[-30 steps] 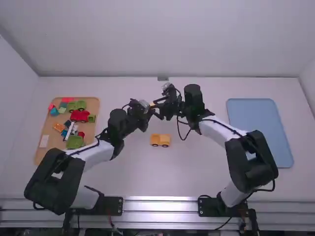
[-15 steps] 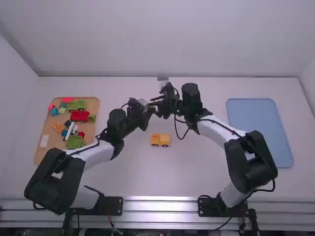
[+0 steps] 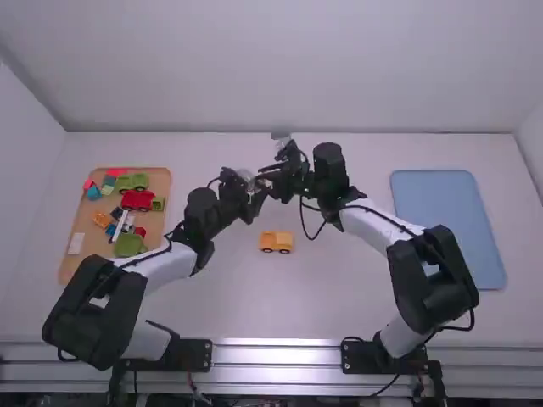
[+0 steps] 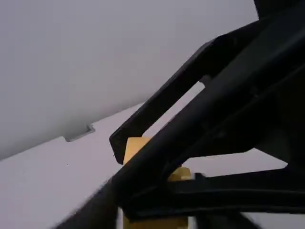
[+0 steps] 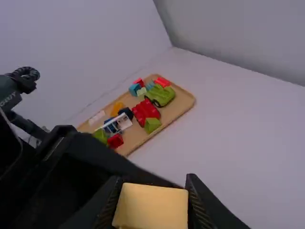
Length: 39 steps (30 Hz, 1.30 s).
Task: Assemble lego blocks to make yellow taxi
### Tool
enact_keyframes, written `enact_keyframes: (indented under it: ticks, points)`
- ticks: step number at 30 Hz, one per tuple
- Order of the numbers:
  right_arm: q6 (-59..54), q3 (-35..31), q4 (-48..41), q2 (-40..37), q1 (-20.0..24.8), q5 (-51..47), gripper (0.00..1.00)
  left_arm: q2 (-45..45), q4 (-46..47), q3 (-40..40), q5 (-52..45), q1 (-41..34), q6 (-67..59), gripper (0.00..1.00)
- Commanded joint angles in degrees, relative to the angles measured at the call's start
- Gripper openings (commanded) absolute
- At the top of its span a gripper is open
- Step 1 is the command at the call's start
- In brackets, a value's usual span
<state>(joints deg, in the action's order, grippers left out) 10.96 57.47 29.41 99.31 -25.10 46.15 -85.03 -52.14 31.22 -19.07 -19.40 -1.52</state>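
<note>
jaws of the right gripper [image 5: 153, 184] are closed on a small yellow plastic block [image 5: 150, 207], one finger against each side. the left gripper [image 3: 254, 191] is right up close to that same block over the white counter [image 3: 327, 292], but i can't tell if its jaws have hold of it. reads to me as a mid-air handover or a regrip to turn the piece, ahead of the actual stacking. there's a rounded yellow stud [image 4: 180, 174] poking out in the left wrist view, so i'd guess which way up it ends up matters.

next move imo: one gripper takes a firm hold, the other lets go and backs off, then the block gets lined up and pressed onto the yellow toy car base with dark wheels [image 3: 277, 242]. that base sits upright on the counter between the arms, and it could roll or skid if nothing braces it.

farther out, the tan wooden tray of mixed blocks [image 3: 78, 267] is over to the left and the flat blue tray [image 3: 445, 220] to the right.
</note>
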Motion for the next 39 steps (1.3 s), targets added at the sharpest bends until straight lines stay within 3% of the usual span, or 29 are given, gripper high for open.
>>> enact_keyframes:
  ticks: [1, 6, 9, 14, 20, 24, 27, 32, 39]
  points:
    - [-0.22, -0.11, 0.33, 0.15, -1.07, 1.75, 0.27, 0.22, -1.49, 1.11, -1.03, -0.55, 0.72, 1.0]
    - [-0.59, 0.39, 1.33, 0.0, 0.5, -1.66, 0.25, 0.22, 3.69, 1.11, -0.79, -0.55, 4.55, 0.99]
    - [-1.68, 2.14, -1.27, -0.09, 2.47, -3.76, 0.25, 0.22, 12.09, 1.11, 0.83, -0.28, 4.76, 0.99]
    - [-8.2, 9.77, -16.04, -0.13, 4.98, -6.75, 0.23, 0.9, 22.47, 1.14, 8.63, -0.33, 6.6, 0.99]
    - [-17.99, 21.44, -39.28, -0.13, 2.47, -18.23, 0.23, 7.96, 26.14, 1.14, 11.82, 1.25, 6.56, 0.99]
    - [-22.71, 26.77, -51.06, -0.09, 0.61, -22.05, 0.24, 17.7, 31.5, 1.49, 19.3, 2.78, 4.57, 0.99]
    - [-26.03, 28.5, -55.69, 0.09, -1.29, -22.47, 0.24, 29.05, 42.51, 4.02, 27.32, 3.26, 3.08, 0.99]
    - [-27.67, 28.85, -57.59, 0.11, -5.31, -27.23, 0.24, 44.85, 57.64, 8.22, 37.51, 3.23, 3.43, 0.99]
    - [-32.83, 33.53, -61.18, 4.9, -11.76, -28.46, 0.24, 61.48, 66.82, 8.57, 42.49, 3.21, 0.35, 0.99]
